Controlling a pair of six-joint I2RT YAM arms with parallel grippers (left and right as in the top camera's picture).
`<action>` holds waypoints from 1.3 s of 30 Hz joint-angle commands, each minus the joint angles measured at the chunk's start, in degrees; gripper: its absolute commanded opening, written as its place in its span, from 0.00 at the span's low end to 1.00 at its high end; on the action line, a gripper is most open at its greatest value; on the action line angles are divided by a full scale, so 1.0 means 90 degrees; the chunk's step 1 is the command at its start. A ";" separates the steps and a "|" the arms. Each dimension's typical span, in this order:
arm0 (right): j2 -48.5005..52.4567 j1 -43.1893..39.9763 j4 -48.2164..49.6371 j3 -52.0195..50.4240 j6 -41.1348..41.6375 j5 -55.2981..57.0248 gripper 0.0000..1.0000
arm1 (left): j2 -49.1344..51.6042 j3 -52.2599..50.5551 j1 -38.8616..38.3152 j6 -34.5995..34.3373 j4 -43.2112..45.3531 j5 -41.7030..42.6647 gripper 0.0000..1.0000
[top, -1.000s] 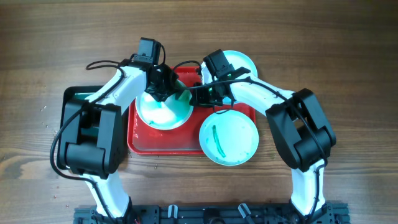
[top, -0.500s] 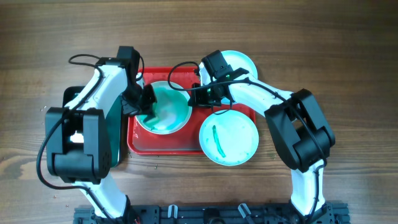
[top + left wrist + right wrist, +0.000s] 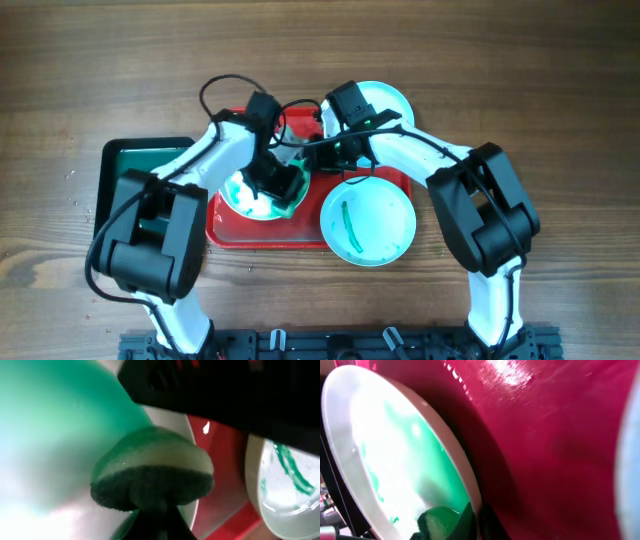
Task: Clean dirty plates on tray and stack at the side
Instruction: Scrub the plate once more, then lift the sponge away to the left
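1. White plate (image 3: 246, 196) lies on the red tray (image 3: 225, 232), right under the left gripper (image 3: 278, 186); the right gripper (image 3: 322, 151) is at its rim.
2. The left gripper is clamped on a sponge (image 3: 152, 467) touching the plate.
3. The right gripper pinches the tilted rim.

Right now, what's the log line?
left claw: sponge on plate | right claw: grips plate rim | tray: under plate

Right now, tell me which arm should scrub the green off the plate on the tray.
Left. The left fingers hold the sponge, pressed against the smeared plate on the red tray. The right fingers only pinch that plate's rim, seemingly steadying it, and carry no sponge.
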 commanded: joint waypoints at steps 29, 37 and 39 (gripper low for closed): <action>0.0143 -0.0012 -0.0126 -0.0049 0.0058 0.0168 0.04 | -0.0304 0.1549 0.0629 -0.5187 0.0092 -0.4119 0.04; 0.0143 0.0153 0.0172 -0.0051 0.0051 0.0634 0.12 | -0.0809 0.2467 0.1348 -0.4971 -0.0595 -0.3082 0.04; 0.0143 0.0304 0.0189 -0.0051 0.0058 0.0852 0.13 | -0.0809 0.2467 0.1460 -0.4906 -0.0741 -0.2999 0.04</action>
